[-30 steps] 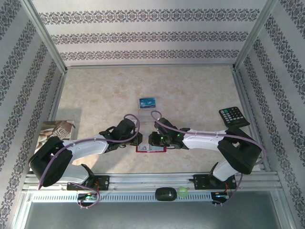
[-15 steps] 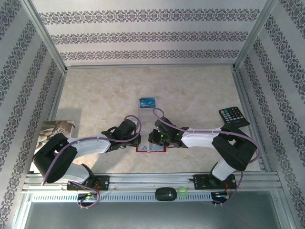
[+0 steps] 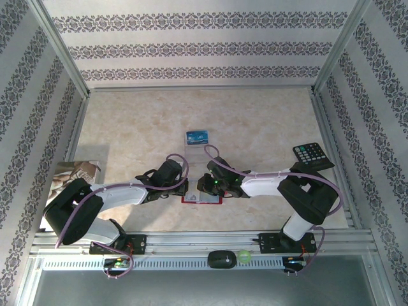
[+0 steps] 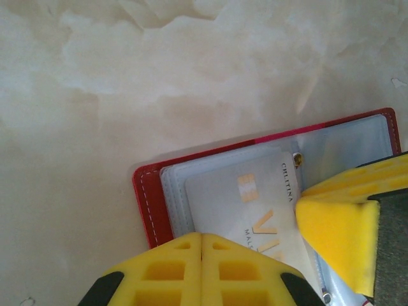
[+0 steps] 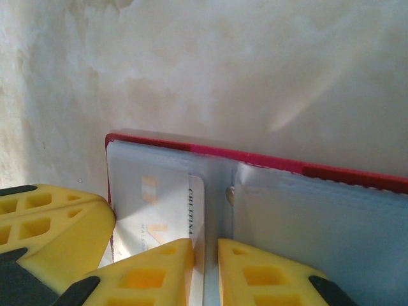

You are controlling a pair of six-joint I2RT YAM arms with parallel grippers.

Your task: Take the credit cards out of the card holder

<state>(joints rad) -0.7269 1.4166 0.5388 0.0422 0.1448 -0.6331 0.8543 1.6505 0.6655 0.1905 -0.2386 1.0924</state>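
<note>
The left jaws have just closed fully, tips on the silver-grey plastic card in the open red leather-like card holder directly ahead; likely a reopening comes next. The right jaws stand slightly apart, holding nothing, alongside. A blue card lies well beyond both.

Card inside card holder, calculator well right
</note>
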